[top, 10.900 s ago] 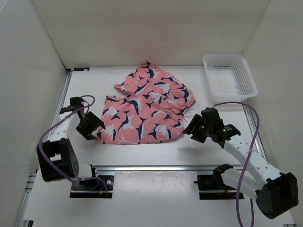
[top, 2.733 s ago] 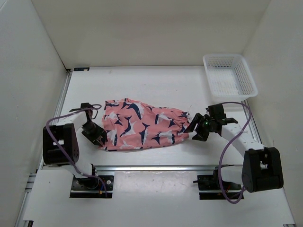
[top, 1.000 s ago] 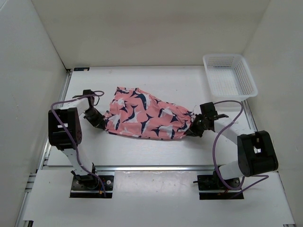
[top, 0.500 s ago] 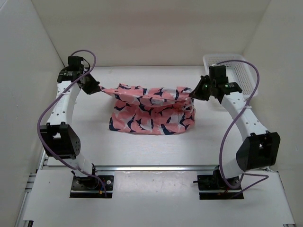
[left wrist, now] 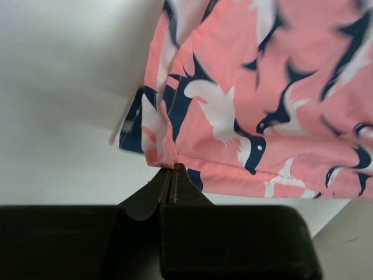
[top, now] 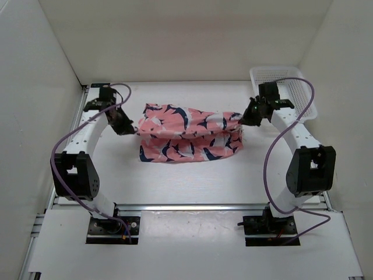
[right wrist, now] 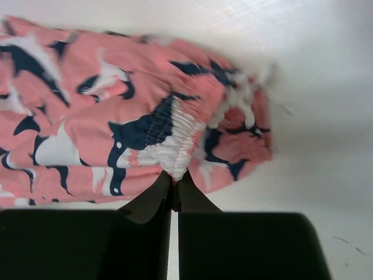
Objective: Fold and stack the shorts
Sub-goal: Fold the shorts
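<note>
The coral-pink shorts (top: 189, 134) with navy-and-white bird shapes hang stretched between my two grippers over the middle of the table, their lower part resting on it. My left gripper (top: 129, 126) is shut on the shorts' left edge; its wrist view shows the dark fingertips (left wrist: 173, 170) pinching a corner of the shorts (left wrist: 250, 99). My right gripper (top: 245, 118) is shut on the right end, and its tips (right wrist: 175, 177) clamp the gathered waistband of the shorts (right wrist: 116, 122).
A white mesh basket (top: 284, 93) stands at the back right, just behind the right arm. White walls close in the table (top: 192, 181) at the back and on both sides. A metal rail runs along the near edge.
Both grippers lifted the shorts off the table and carried them back from the near side. Since half a second ago they have come lower and slightly closer together, with the cloth still taut.
</note>
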You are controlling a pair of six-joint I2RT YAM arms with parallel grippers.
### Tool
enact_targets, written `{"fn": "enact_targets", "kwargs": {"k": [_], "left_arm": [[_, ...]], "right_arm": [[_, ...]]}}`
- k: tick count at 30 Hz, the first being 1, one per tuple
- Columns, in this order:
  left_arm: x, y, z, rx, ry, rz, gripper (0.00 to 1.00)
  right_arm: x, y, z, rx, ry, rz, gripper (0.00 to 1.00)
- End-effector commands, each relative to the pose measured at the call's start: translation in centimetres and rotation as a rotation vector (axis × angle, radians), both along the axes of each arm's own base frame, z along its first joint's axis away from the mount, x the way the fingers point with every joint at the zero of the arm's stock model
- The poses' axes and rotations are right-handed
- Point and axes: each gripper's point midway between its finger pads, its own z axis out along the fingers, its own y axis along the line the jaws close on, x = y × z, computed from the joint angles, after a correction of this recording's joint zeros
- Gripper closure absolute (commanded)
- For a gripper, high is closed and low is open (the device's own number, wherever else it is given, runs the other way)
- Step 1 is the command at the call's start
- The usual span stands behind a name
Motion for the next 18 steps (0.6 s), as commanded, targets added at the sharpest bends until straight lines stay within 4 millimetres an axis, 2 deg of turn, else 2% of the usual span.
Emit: {"fn": "enact_targets", "kwargs": {"k": [1,2,4,5,8,11,13,14,16,18], "left_arm": [[-3.1,-3.7,-0.9,-0.021,0.006,-0.09,0.9],[-4.4,-4.1,-2.5,-0.009,0.044,-0.097,0.9],[-5.2,-5.1,-3.8,-0.006,0.065,-0.106,0.9],[-6.1,-5.7,-5.1,0.003,0.108,-0.114,0.9],[-6.2,-6.2,-6.8,0.04,0.141,-0.106,0.9],[-6.3,-6.4,-7.2,0.055,0.152,-0.114,0.88],[-7.1,-6.8,-7.8,0.047,0.174,-0.129,0.79],[-7.6,-7.1,-8.0,0.039,0.185,-0.143,0.74],[-8.6,-7.5,-8.5,0.032,0.207,-0.162,0.54],[-10.0,-8.0,-9.2,0.037,0.232,-0.182,0.4]], "right_arm": [[-1.7,-3.2,-3.1,-0.034,0.051,-0.055,1.0],[-1.8,-3.4,-3.4,-0.023,0.053,-0.056,1.0],[-1.4,-3.7,-4.1,-0.024,0.063,-0.065,1.0],[-1.4,-3.7,-5.1,-0.026,0.089,-0.065,1.0],[-0.7,-3.9,-6.0,-0.044,0.106,-0.065,1.0],[-0.3,-3.9,-6.3,-0.045,0.115,-0.065,1.0],[-0.3,-3.9,-6.3,-0.045,0.115,-0.065,0.93],[-0.3,-3.9,-6.3,-0.045,0.115,-0.065,0.82],[-0.6,-4.3,-7.1,-0.046,0.135,-0.074,0.7],[-0.9,-4.3,-7.5,-0.048,0.147,-0.074,0.58]]}}
